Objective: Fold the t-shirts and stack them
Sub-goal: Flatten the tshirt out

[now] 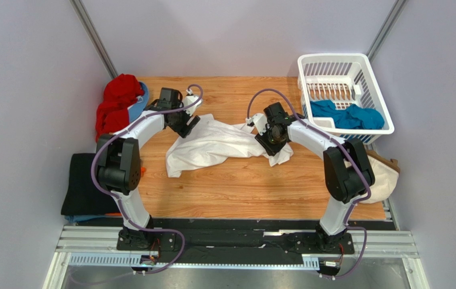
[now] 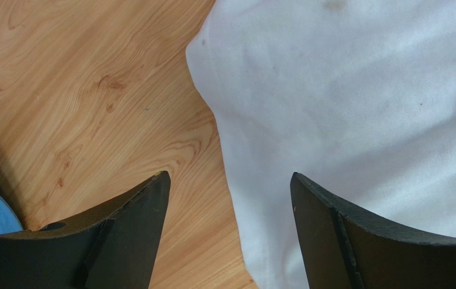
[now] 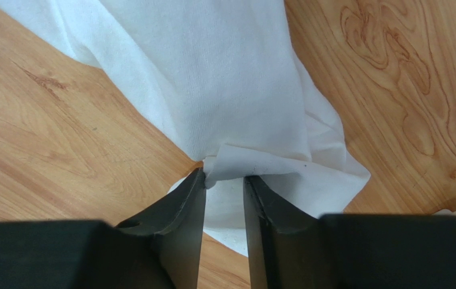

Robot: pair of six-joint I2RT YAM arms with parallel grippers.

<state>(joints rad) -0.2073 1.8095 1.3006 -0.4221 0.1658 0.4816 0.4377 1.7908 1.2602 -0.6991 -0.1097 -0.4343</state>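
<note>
While the white t-shirt (image 1: pixel 212 147) lies crumpled mid-table, unfolded, right gripper (image 3: pixel 224 176) pinches a bunched fold of it, jaws nearly closed; left gripper (image 2: pixel 229 176) hangs wide open, empty, over its edge; teal shirt (image 1: pixel 348 115) sits in basket (image 1: pixel 372 66). A stack already lies at front left.

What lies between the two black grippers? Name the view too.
The crumpled white cloth t-shirt, spanning from left gripper to right gripper; top external view shows it.

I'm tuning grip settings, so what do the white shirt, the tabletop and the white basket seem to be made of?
White shirt: soft matte cloth, likely cotton knit; it creases and bunches.
Tabletop: wood or wood-look laminate, smooth; grain and knots show.
White basket: rigid plastic, it seems, from its moulded slotted walls.
</note>
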